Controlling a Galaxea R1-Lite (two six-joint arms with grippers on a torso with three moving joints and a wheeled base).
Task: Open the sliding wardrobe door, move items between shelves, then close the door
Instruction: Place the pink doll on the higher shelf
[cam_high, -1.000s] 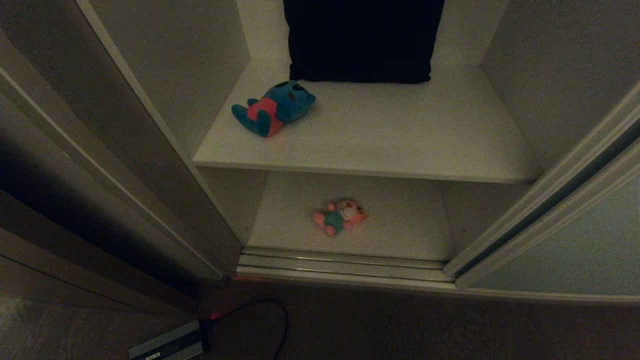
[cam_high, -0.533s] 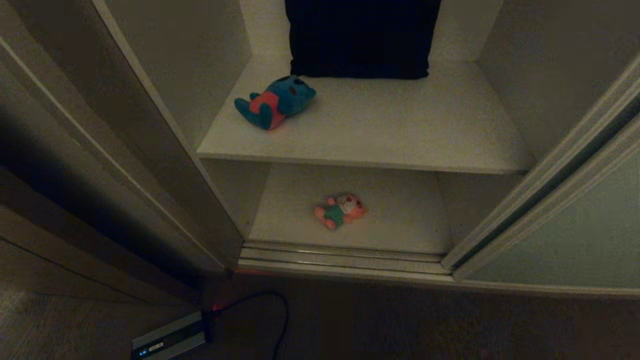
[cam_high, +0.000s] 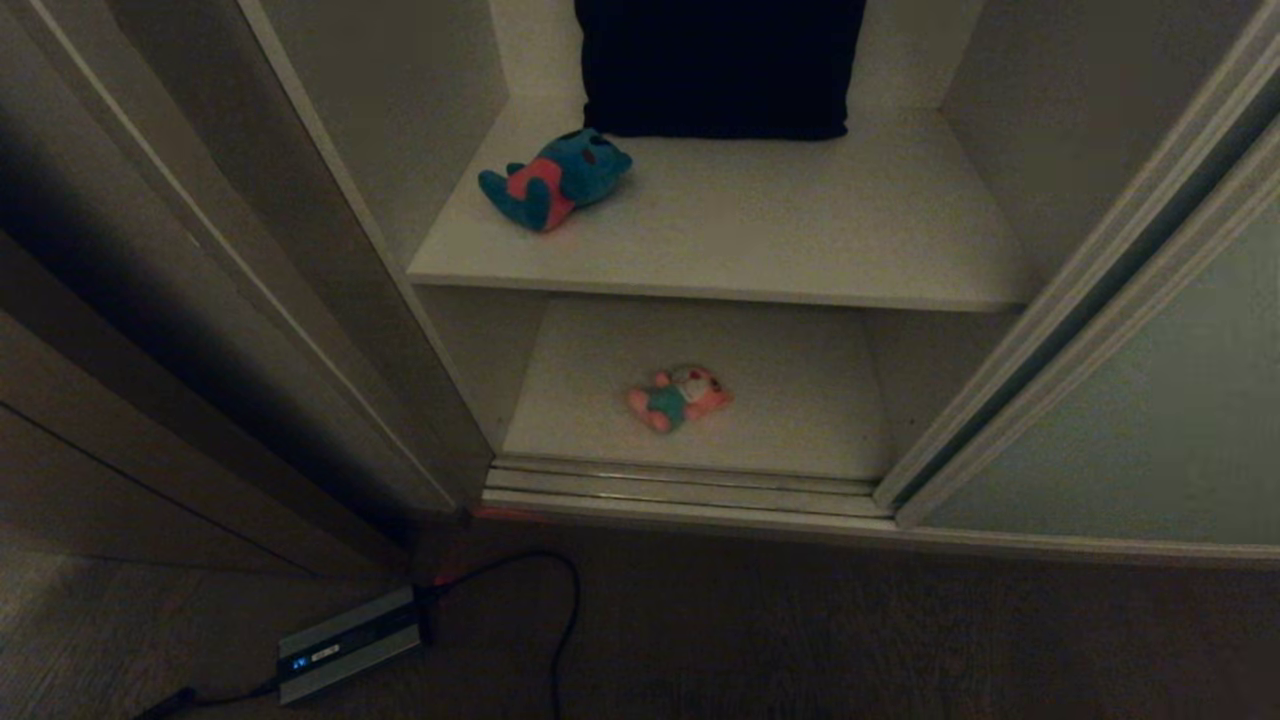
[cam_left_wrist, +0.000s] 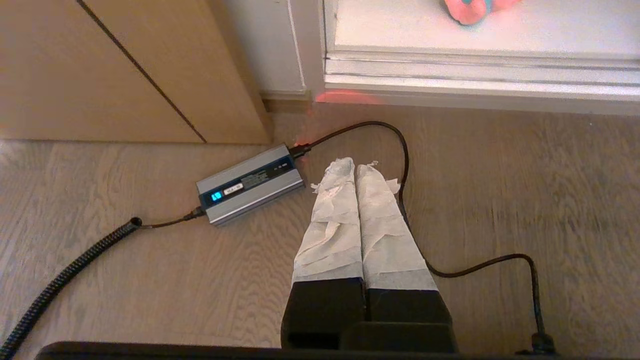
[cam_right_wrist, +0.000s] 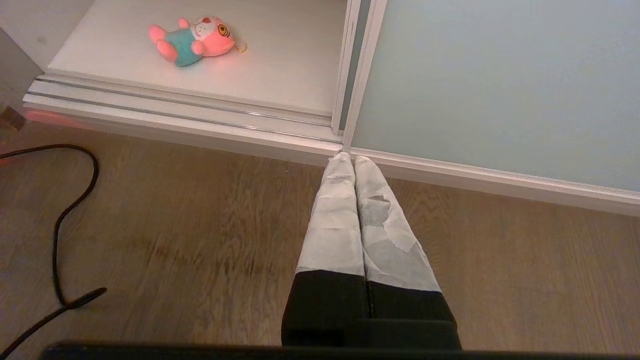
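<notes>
The sliding wardrobe door (cam_high: 1150, 420) (cam_right_wrist: 500, 85) stands slid aside to the right, so the wardrobe is open. A teal-blue plush with a red belly (cam_high: 553, 180) lies on the upper shelf (cam_high: 800, 240). On the lower shelf (cam_high: 780, 400) lies a pink plush in a teal outfit (cam_high: 680, 396) (cam_right_wrist: 192, 37). Neither arm shows in the head view. My left gripper (cam_left_wrist: 356, 164) hangs shut and empty over the wooden floor. The right gripper (cam_right_wrist: 348, 158) is shut and empty too, above the floor just in front of the door's bottom track.
A black cushion (cam_high: 715, 65) leans at the back of the upper shelf. A grey power brick (cam_high: 350, 642) (cam_left_wrist: 250, 182) with black cables lies on the floor at the front left. A brown wooden casing (cam_high: 150, 380) flanks the wardrobe's left side.
The whole head view has shifted: shelves and toys sit higher and smaller in the picture and more floor shows below, so the camera has moved back. The toys stay where they were on their shelves.
</notes>
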